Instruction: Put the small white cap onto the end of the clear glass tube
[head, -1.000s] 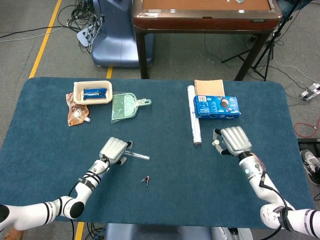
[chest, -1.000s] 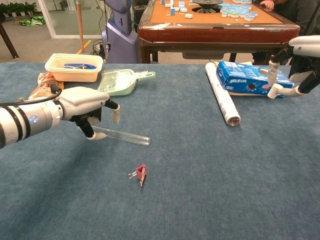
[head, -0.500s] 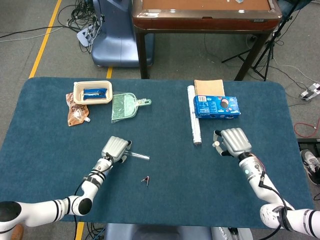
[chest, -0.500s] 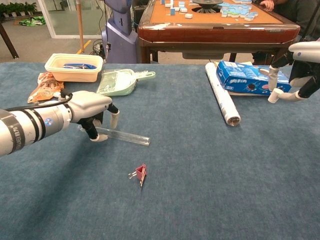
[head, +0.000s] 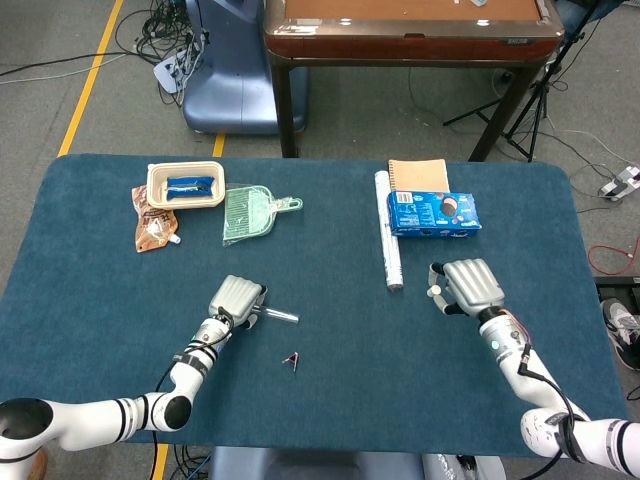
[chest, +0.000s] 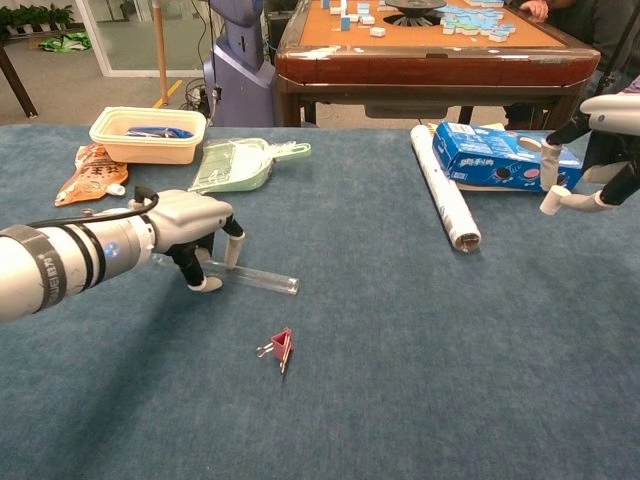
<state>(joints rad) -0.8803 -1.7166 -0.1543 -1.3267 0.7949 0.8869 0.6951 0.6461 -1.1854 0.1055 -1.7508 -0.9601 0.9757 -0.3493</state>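
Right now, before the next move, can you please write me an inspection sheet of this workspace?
Surface: blue cloth table, flat.
Job's things: clear glass tube lying flat; small white cap in the right hand's fingers.
Clutter: red binder clip; green dustpan; beige tray holding a blue packet; snack bag; foil roll; blue cookie box; notebook.
Hands: left hand, fingers down around the tube's left part; right hand apart from everything else, holding the small white cap.
Cables: black cable along left arm; loose wires on the floor behind.
Surroundings: wooden game table, blue machine base.
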